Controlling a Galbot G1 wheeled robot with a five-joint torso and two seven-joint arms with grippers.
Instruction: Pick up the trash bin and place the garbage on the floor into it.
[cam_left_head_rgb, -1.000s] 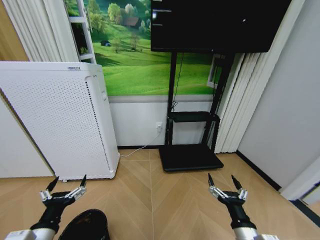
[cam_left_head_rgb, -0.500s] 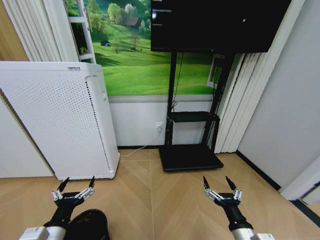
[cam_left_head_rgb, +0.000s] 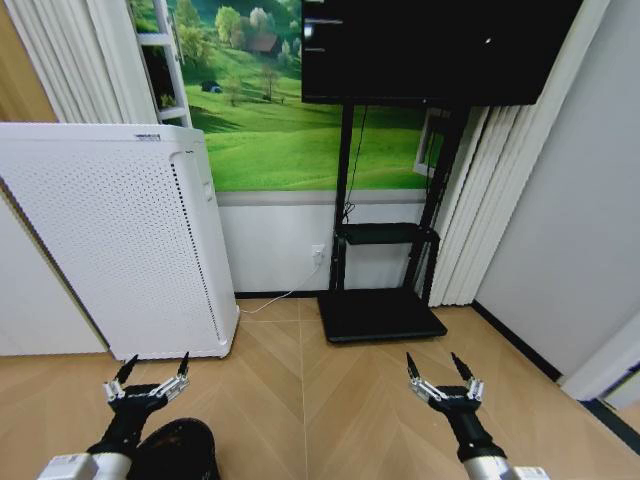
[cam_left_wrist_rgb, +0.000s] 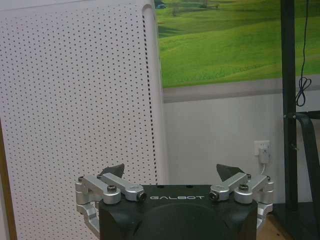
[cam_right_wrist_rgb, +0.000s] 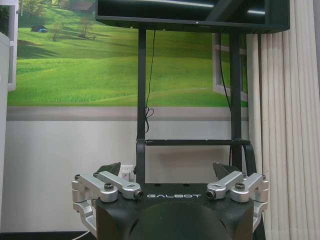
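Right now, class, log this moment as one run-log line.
left gripper: jaws open, pointing forward past trash bin | right gripper: jaws open, over bare floor | bin not grasped

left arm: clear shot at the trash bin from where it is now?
Probably yes. The left gripper is open and points forward past the trash bin, which stands on bare floor with nothing between them. The white appliance stands behind, apart from the bin.

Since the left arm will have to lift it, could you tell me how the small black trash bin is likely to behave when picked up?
The trash bin looks small and low beside the white appliance, so it is probably light. Its crinkled black liner may slip or bunch under a claw. Being round, it could roll if tipped. The open left claw points forward past it.
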